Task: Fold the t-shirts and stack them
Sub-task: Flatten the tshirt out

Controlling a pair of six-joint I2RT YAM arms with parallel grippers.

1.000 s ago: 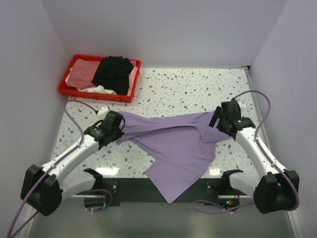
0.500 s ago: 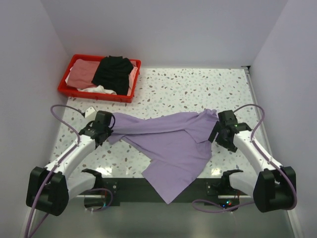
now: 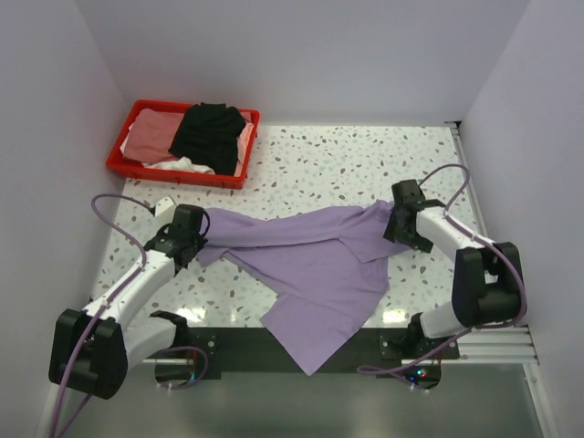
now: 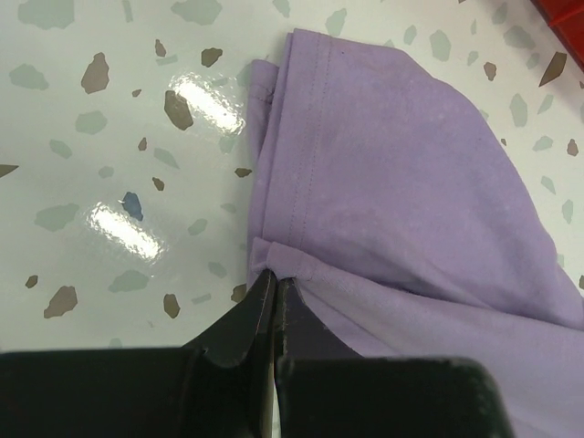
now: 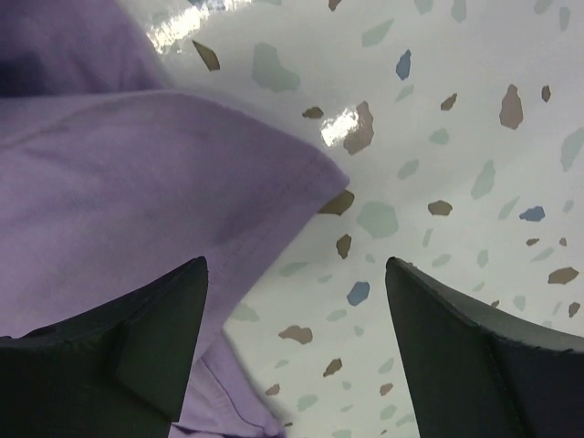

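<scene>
A purple t-shirt (image 3: 319,265) lies crumpled across the table, its lower part hanging over the near edge. My left gripper (image 3: 201,239) is at the shirt's left end. In the left wrist view this gripper (image 4: 274,276) is shut on a small fold of the shirt's hem (image 4: 383,192), low over the table. My right gripper (image 3: 395,226) is at the shirt's right end. In the right wrist view it (image 5: 297,266) is open and empty, with the shirt's edge (image 5: 155,201) lying under its left finger (image 5: 151,328) and bare table between the jaws.
A red bin (image 3: 137,169) stands at the back left and holds a black garment (image 3: 210,135), a pink one (image 3: 151,132) and a white one. White walls close the table on three sides. A black rail (image 3: 237,345) runs along the near edge.
My right gripper has moved down and begun to close, and its arm has folded back. My left gripper moved left and down with the hem. The shirt has settled onto the table.
</scene>
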